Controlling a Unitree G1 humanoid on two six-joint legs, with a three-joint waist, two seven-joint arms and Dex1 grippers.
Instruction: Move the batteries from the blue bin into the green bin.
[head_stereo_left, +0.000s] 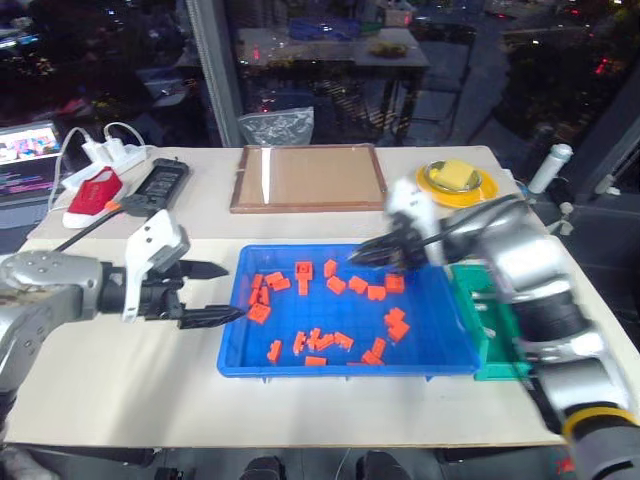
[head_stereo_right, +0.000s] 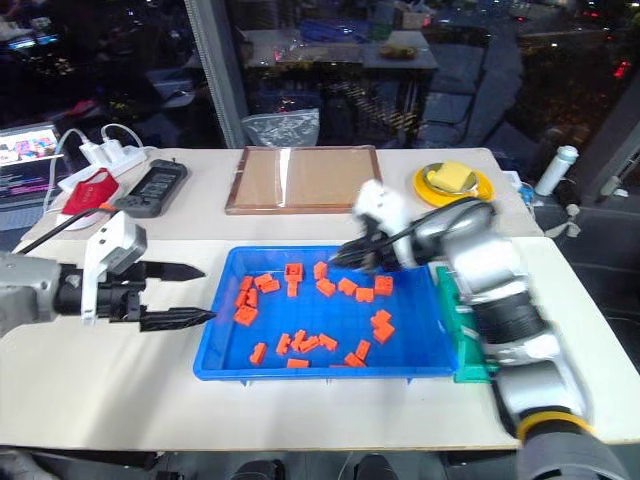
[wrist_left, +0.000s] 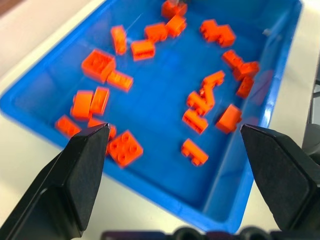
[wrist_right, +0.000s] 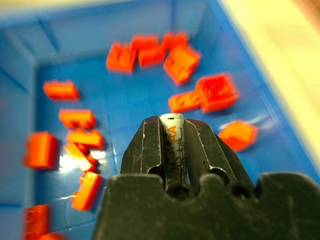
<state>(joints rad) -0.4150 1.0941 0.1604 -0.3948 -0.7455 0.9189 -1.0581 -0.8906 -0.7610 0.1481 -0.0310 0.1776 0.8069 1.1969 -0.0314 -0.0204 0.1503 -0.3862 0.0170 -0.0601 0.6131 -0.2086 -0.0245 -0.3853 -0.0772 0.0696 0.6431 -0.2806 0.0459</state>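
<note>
I've got a battery (wrist_right: 172, 145) clamped in my right claw (head_stereo_left: 372, 255), lying lengthwise between the two fingers so its long axis runs along the direction the claw points; I can read "AA" on its side in the right wrist view. That claw hangs above the far right part of the blue bin (head_stereo_left: 232, 345), pointing down and toward my left, so the green bin (head_stereo_left: 497, 335) lies off to the right of it, just past the blue bin's right wall, the two bins touching or nearly so. My judgement is that the coming move is a short swing to the right over that wall, then a drop into the green bin; the right arm is plainly the nearer one and its own forearm sits over part of the green bin, so I'd watch for that crowding the release. Below the claw the blue bin holds a scatter of orange blocks (head_stereo_left: 345, 284); I can't pick out any more batteries among them. My left claw (head_stereo_left: 212, 294) hovers at the blue bin's left edge, fingers wide apart and holding nothing. Farther back on the desk (head_stereo_left: 120, 380) sit a wooden tray (head_stereo_left: 308, 180) and a yellow dish (head_stereo_left: 458, 180), well clear of the path.
</note>
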